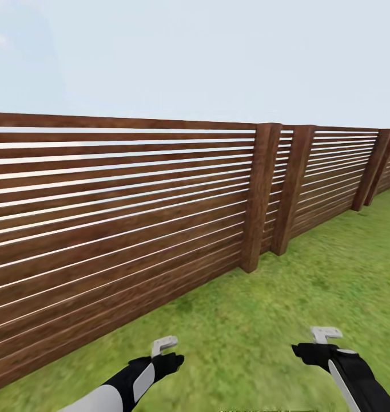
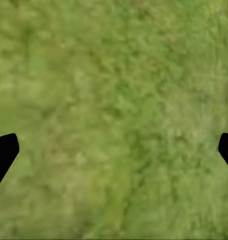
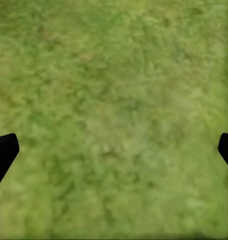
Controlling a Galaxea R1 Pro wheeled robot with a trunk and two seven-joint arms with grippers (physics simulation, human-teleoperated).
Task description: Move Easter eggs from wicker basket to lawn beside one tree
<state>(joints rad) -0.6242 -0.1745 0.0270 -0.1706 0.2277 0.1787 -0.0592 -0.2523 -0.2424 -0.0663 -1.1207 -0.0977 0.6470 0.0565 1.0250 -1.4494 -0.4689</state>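
Note:
The lawn (image 1: 309, 286) spreads as mottled green grass in front of me and to the right. My left gripper (image 1: 160, 357) hangs low over the grass at the lower left, and my right gripper (image 1: 318, 346) hangs at the lower right. In the left wrist view the black fingertips (image 2: 3, 152) stand far apart over bare lawn (image 2: 114, 115), so that gripper is open and holds nothing. In the right wrist view the fingertips (image 3: 3, 150) are just as wide apart over grass (image 3: 114, 115), open and empty. The eggs, the wicker basket and the tree are out of view.
A tall brown slatted wooden fence (image 1: 115, 229) runs close along my left and recedes to the far right, with thick posts (image 1: 258, 194) standing on the grass. Open grass lies to the right of it. Pale sky (image 1: 218, 51) is above.

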